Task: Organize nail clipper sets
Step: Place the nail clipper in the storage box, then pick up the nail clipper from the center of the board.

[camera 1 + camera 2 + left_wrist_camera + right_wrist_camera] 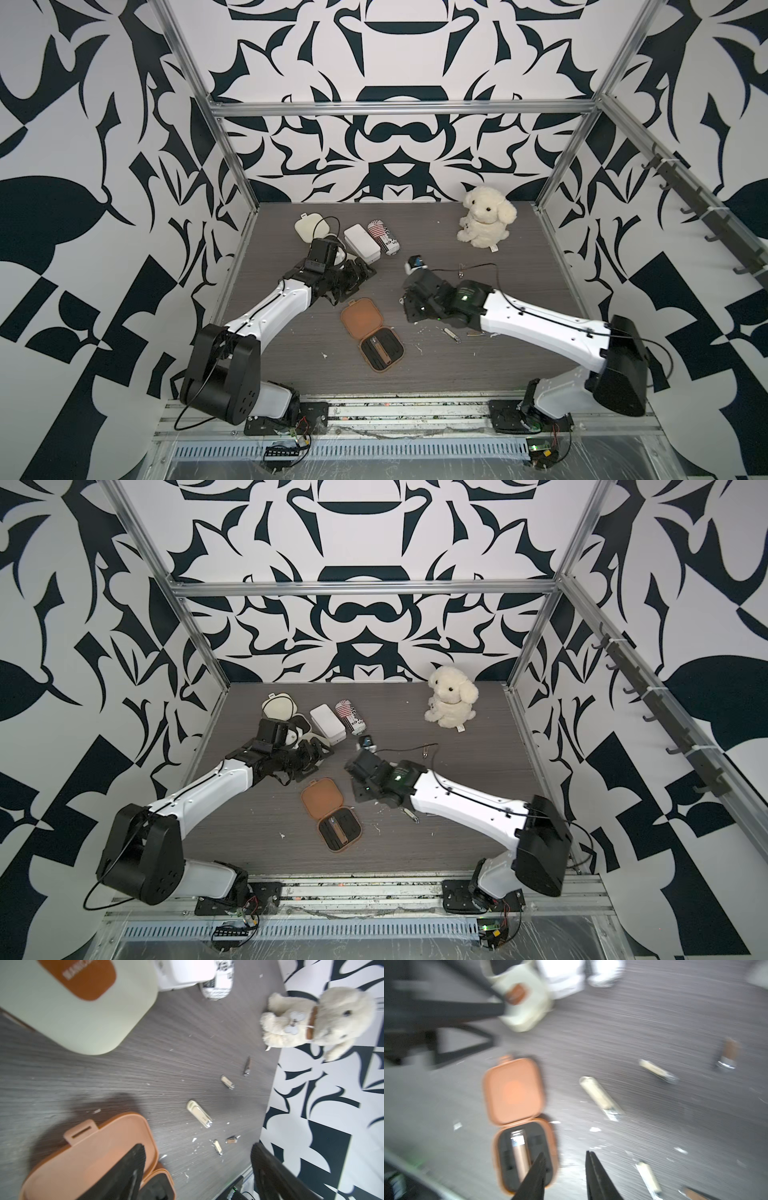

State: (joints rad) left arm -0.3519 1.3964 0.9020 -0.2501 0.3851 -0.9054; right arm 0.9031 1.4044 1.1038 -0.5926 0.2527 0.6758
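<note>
Slotting of clippers is what we are judging to be in hand. Near the front centre the tan case [372,332] is lying open, rounded-square, with one rose-gold clipper [520,1155] sitting in its black insert. Just right of it our right gripper [565,1153] is hovering, jaws apart and empty. Beyond, loose clippers [600,1097] are lying scattered; the next move is calling for a lengthwise pinch on one. Farther left, our left gripper [197,1146] is hanging spread and empty beside a closed cream case [83,1022].

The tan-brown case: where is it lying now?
In both top views the tan-brown case lies open near the front middle of the table, just beside the right gripper.
</note>
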